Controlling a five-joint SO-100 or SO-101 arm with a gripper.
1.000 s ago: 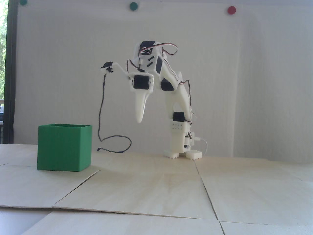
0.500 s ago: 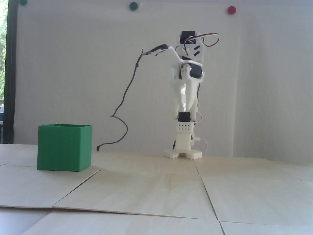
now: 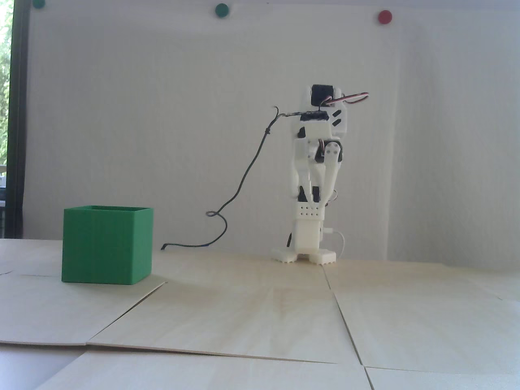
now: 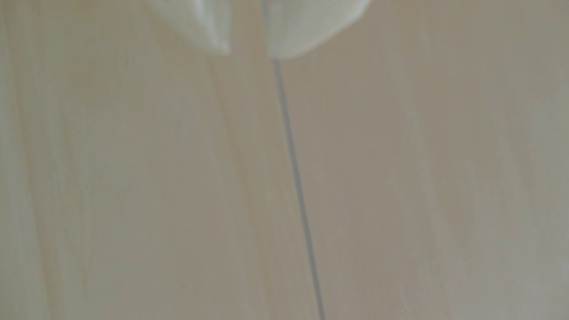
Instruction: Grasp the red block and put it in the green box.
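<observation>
Red block: not showing in either view, I'm judging it inside the green box point(image 3: 106, 245) | gripper point(image 4: 246, 54) slightly parted, empty | arm folding back over its base, task looking done.

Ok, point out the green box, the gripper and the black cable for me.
green box point(image 3: 106, 248), fixed view, front face.
gripper point(image 4: 246, 54), wrist view, gap between the two fingertips.
black cable point(image 3: 252, 162), fixed view, hanging stretch left of the arm.

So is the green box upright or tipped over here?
Upright. In the fixed view the green box sits flat on the wooden table, walls vertical, open rim on top. Whether anything is inside cannot be told.
</observation>
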